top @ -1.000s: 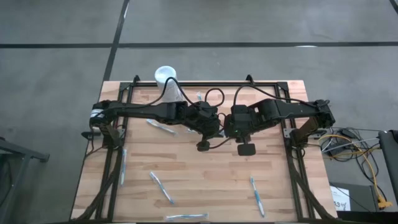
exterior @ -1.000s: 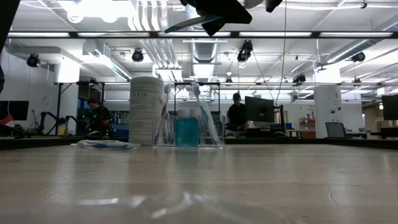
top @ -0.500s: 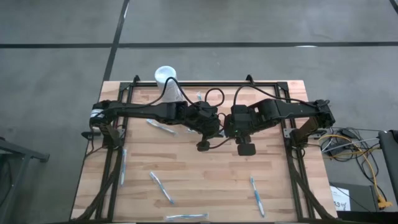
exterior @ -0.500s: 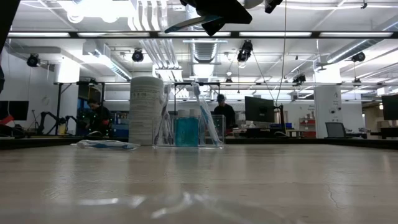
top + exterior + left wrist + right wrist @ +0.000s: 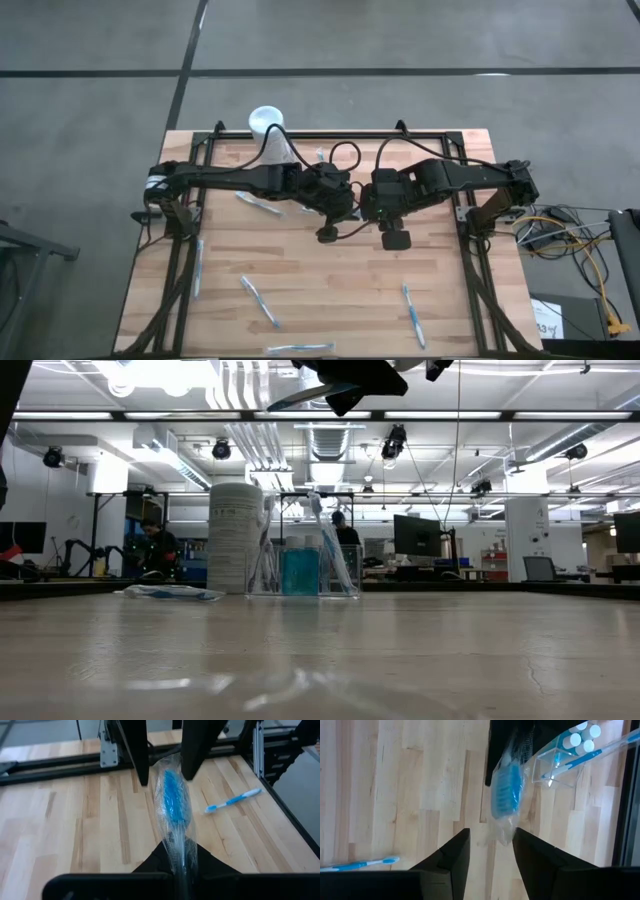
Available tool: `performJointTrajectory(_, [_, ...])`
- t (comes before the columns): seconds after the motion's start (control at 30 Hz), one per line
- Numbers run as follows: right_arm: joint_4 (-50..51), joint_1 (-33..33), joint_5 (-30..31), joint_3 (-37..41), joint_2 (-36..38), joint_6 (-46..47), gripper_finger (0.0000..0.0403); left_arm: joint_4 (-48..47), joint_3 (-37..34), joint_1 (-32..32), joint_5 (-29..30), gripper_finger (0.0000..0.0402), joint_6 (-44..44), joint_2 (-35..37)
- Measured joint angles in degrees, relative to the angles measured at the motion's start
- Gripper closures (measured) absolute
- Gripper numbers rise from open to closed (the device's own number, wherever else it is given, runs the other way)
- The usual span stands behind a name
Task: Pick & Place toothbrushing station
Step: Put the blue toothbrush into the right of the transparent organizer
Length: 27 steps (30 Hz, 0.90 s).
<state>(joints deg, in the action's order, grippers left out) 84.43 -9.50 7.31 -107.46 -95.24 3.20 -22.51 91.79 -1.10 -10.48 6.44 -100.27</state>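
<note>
My left gripper (image 5: 180,862) is shut on a toothbrush with a blue head in a clear wrapper (image 5: 172,800), held high over the table's middle (image 5: 355,222). My right gripper (image 5: 490,837) is open and points down. Its two fingers (image 5: 140,755) stand on either side of the wrapper's free end (image 5: 506,832); I cannot tell if they touch it. The toothbrushing station (image 5: 560,760), a clear holder with brushes and white-capped tubes in it, stands on the far part of the table (image 5: 300,570), next to a white cylinder (image 5: 235,538). My left gripper pinches the wrapped toothbrush between its two fingers at the handle end (image 5: 181,852). The brush runs on forward from the fingers, along them, with its blue head (image 5: 172,802) toward my right gripper. It is lifted clear of the table and slants slightly down.
Several loose blue-and-white toothbrushes lie on the wood: one left of centre (image 5: 260,203), one at the left edge (image 5: 198,268), others near the front (image 5: 260,302) (image 5: 413,315). A black frame (image 5: 330,135) runs along the far edge. People show in the room behind.
Both arms and the wrapped toothbrush have kept still. In the room behind the table a person has walked toward the left.
</note>
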Motion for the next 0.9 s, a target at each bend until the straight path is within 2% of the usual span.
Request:
performJointTrajectory(0.27, [-0.3, 0.0, 0.2, 0.0, 0.7, 2.9, 0.0266, 1.5, 0.1, 0.0, 0.1, 0.0388, 0.0, 0.0])
performJointTrajectory(0.5, [-1.1, 0.0, 0.2, 0.0, 6.6, 9.0, 0.0262, 2.9, 0.2, 0.0, 3.5, 0.0391, 0.0, 0.0])
performJointTrajectory(0.67, [-3.9, 0.0, 0.3, 0.0, 11.7, 14.0, 0.0269, 6.7, 0.2, -0.2, 3.7, 0.0387, 1.2, 0.0])
performJointTrajectory(0.9, [-5.8, 0.0, 0.3, 0.1, 14.4, 14.5, 0.0275, 15.2, 0.2, -0.7, 3.7, 0.0388, 2.1, 0.0])
